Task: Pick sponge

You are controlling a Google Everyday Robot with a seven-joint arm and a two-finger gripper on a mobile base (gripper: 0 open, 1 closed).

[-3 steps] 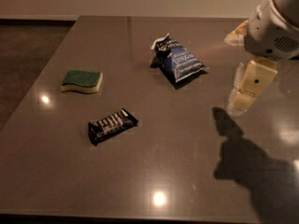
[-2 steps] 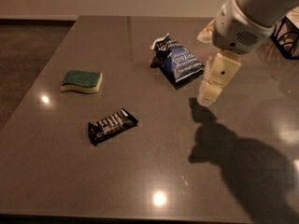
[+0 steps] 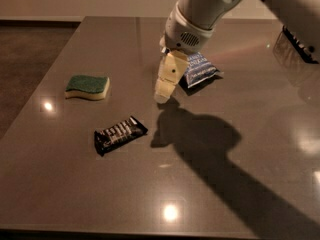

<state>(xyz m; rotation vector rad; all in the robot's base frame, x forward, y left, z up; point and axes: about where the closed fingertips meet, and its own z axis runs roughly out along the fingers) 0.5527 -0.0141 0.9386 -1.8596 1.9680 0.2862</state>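
Note:
The sponge point(image 3: 87, 87) lies flat on the left part of the dark table, green scouring side up over pale yellow foam. The gripper point(image 3: 163, 95) hangs from the arm at the middle of the table, tips pointing down, above the surface. It is to the right of the sponge, well apart from it, and holds nothing that I can see.
A black candy bar wrapper point(image 3: 120, 134) lies in front of the sponge, left of the gripper's shadow. A blue chip bag point(image 3: 199, 71) lies just behind the gripper, partly hidden by it. The table's left edge point(image 3: 37, 101) runs close to the sponge.
The arm has swung left from the table's right side to the middle, passing in front of the blue bag, closer to the sponge. The objects have not moved.

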